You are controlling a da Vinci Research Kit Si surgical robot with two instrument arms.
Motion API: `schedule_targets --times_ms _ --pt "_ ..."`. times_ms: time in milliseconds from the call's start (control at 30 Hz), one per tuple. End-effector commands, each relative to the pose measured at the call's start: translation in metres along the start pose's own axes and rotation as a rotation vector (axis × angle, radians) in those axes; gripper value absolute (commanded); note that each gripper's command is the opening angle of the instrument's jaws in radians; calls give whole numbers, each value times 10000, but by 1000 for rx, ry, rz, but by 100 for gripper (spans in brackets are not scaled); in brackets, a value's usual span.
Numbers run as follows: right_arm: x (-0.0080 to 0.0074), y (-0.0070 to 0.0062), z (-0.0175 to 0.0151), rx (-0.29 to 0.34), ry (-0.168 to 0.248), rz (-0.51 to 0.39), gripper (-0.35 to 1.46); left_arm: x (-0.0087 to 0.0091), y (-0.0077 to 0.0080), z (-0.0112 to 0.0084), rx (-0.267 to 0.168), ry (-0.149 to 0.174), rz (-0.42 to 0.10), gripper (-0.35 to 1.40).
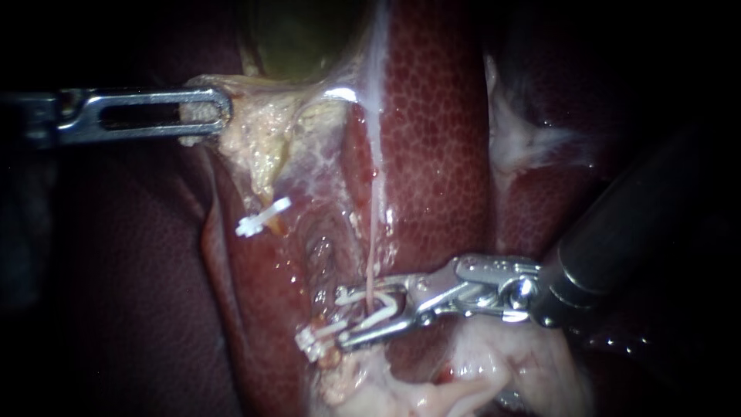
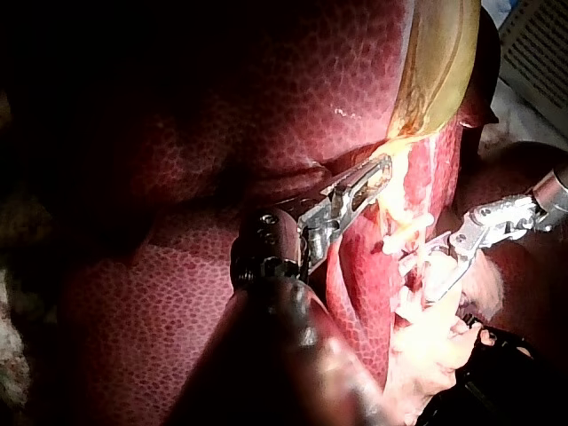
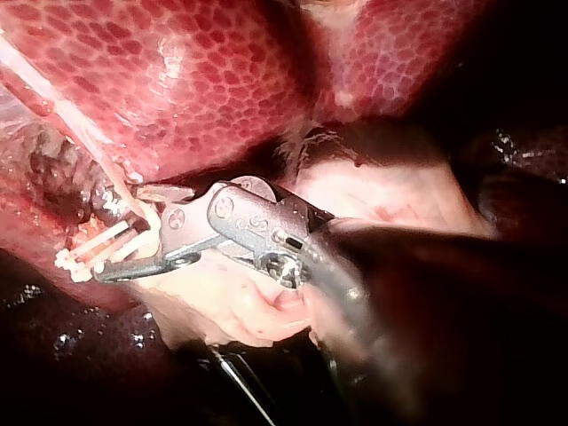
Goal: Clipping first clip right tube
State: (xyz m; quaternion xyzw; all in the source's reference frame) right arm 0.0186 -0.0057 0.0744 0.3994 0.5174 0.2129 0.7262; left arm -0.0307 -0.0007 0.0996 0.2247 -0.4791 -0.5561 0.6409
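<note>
left instrument (image 1: 220, 116) sits clamped on pale tissue (image 1: 255, 147) under the gallbladder (image 1: 293, 38), likely tensioning the field, while right instrument (image 1: 343, 318) jaws grip a white clip (image 1: 378, 313) straddling the thin right tube (image 1: 373, 247), seemingly not yet squeezed closed.

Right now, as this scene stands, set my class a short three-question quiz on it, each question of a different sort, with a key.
1. True or false: the right instrument holds a white clip astride the thin tube.
2. Pick one. The left instrument grips: A) a second clip; B) pale tissue just below the gallbladder; C) nothing at all.
3. Fill in the blank: in the endoscope view the thin tube runs down alongside the mottled red ____.

Key: 1 true; 2 B; 3 liver.
</note>
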Motion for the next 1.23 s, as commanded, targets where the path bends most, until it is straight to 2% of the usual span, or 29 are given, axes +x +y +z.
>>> schedule_targets --times_ms 33,67,100,133,167,433,667,1233 --pt "0 1 -3 4 -2 9 22 0 0 0 0 0 0 -30" --pt "0 1 -5 10 -4 15 11 0 0 0 0 0 0 -30" --pt "-1 2 -8 20 -8 32 -13 0 0 0 0 0 0 -30" --pt "-1 2 -9 25 -9 50 -27 0 0 0 0 0 0 -30" --pt "-1 2 -10 26 -9 62 -35 0 0 0 0 0 0 -30" --pt "-1 3 -13 56 -22 145 -35 0 0 0 0 0 0 -30" --pt "-2 -1 -15 48 -41 156 -35 0 0 0 0 0 0 -30" --pt "-4 -1 -14 48 -42 160 -35 0 0 0 0 0 0 -30"
